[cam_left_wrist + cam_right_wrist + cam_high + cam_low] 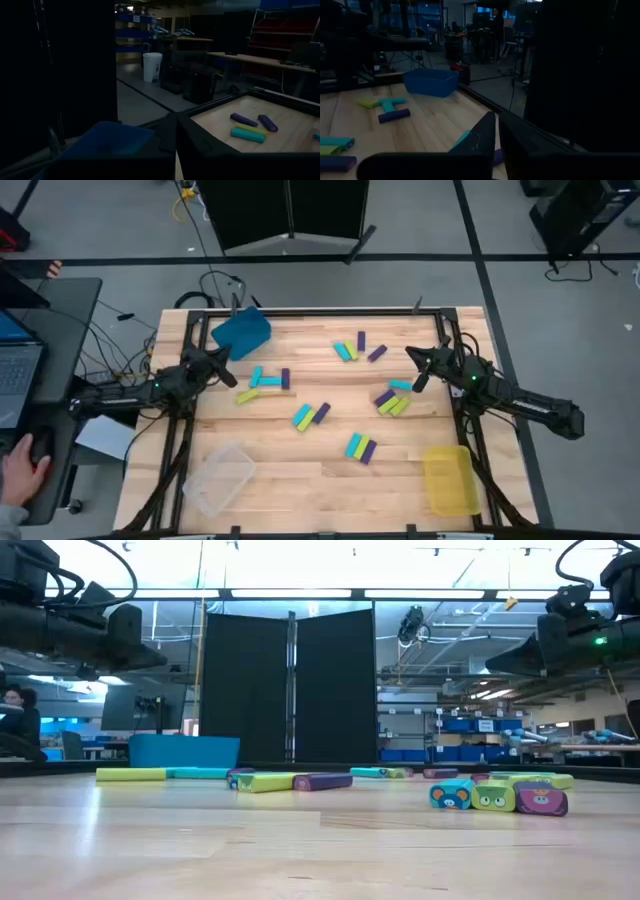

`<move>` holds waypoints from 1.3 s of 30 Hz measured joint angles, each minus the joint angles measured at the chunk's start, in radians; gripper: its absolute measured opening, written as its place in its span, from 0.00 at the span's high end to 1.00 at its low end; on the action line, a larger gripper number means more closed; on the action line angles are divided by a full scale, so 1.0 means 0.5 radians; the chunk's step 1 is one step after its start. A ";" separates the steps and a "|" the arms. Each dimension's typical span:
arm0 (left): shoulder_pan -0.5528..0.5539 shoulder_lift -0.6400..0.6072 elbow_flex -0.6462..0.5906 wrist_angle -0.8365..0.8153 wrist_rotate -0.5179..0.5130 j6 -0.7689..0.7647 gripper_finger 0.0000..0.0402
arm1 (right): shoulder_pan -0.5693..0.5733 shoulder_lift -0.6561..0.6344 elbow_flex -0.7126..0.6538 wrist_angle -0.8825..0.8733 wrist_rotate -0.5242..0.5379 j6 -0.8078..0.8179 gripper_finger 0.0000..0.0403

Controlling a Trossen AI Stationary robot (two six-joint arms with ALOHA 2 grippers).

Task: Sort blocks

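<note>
You had both arms raised clear of the wood: the left gripper (pixel 222 360) hung beside the blue bin (pixel 242 332), fingers together and empty, and the right gripper (pixel 415 358) sat near the far right edge, fingers together too (nothing held), while the blocks (pixel 310 416) lay scattered in small clusters across the table (pixel 300 480)
</note>
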 joint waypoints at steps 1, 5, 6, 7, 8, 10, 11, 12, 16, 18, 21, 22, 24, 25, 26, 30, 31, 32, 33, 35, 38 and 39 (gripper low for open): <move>0.000 0.000 0.000 0.000 0.000 0.000 0.97 | 0.000 0.000 0.000 0.000 0.000 -0.001 0.91; 0.000 0.000 0.000 0.000 0.000 -0.003 0.97 | 0.000 0.000 0.000 0.000 0.001 0.000 0.91; 0.000 0.000 0.000 0.000 0.000 -0.004 0.97 | 0.000 0.000 0.000 0.000 0.001 0.000 0.91; 0.000 0.000 0.000 0.000 0.000 -0.004 0.97 | 0.000 0.001 0.000 0.000 0.000 -0.001 0.91; 0.000 0.000 0.000 0.000 0.000 -0.004 0.97 | 0.001 0.001 0.000 0.000 0.000 0.000 0.91; 0.000 0.000 0.000 0.000 0.000 -0.005 0.97 | 0.000 0.000 0.000 0.000 0.000 0.000 0.91; 0.000 0.000 0.000 0.000 0.000 -0.005 0.97 | 0.000 0.000 0.000 0.000 0.000 0.000 0.91; 0.000 0.000 0.000 0.000 0.000 -0.005 0.97 | 0.000 0.000 0.000 -0.001 0.000 0.000 0.91; 0.000 0.000 0.000 0.000 0.000 -0.005 0.97 | 0.000 0.001 0.000 0.000 0.000 0.000 0.91; 0.000 0.000 0.000 0.000 0.000 -0.003 0.97 | 0.001 0.000 0.000 -0.001 0.001 0.000 0.91; 0.000 0.000 0.000 0.000 0.001 0.046 0.97 | 0.000 0.000 0.000 0.000 0.000 0.000 0.91; 0.000 0.000 0.000 0.000 0.001 0.047 0.97 | 0.000 0.000 0.000 -0.001 0.000 0.000 0.91; 0.000 0.000 0.000 0.001 0.001 0.047 0.97 | 0.000 0.000 0.000 0.000 0.000 0.000 0.91; 0.000 0.000 0.000 0.002 0.001 0.047 0.97 | 0.000 0.000 0.000 -0.001 0.001 0.000 0.91; 0.000 0.000 0.000 0.003 0.002 0.047 0.97 | 0.000 0.000 0.000 -0.001 0.000 0.000 0.91; 0.000 0.000 0.000 0.006 0.005 0.047 0.97 | 0.000 0.000 0.000 -0.001 0.000 0.000 0.91; 0.000 0.000 0.000 0.006 0.005 0.047 0.97 | 0.000 0.000 0.000 0.000 0.000 0.000 0.91; 0.000 0.000 0.000 0.007 0.005 0.047 0.97 | 0.000 0.000 0.000 -0.001 0.001 0.000 0.91; 0.000 0.000 0.000 0.007 0.005 0.047 0.97 | 0.000 0.000 0.000 0.000 0.000 0.000 0.91; 0.000 0.000 0.000 0.008 0.005 0.047 0.97 | 0.000 0.000 0.000 -0.001 0.000 0.000 0.91; 0.000 0.000 0.000 0.008 0.005 0.047 0.97 | 0.000 0.000 0.000 0.000 0.000 0.000 0.91; 0.000 0.000 0.000 0.009 0.005 0.046 0.97 | 0.001 0.000 0.000 0.000 0.000 0.000 0.91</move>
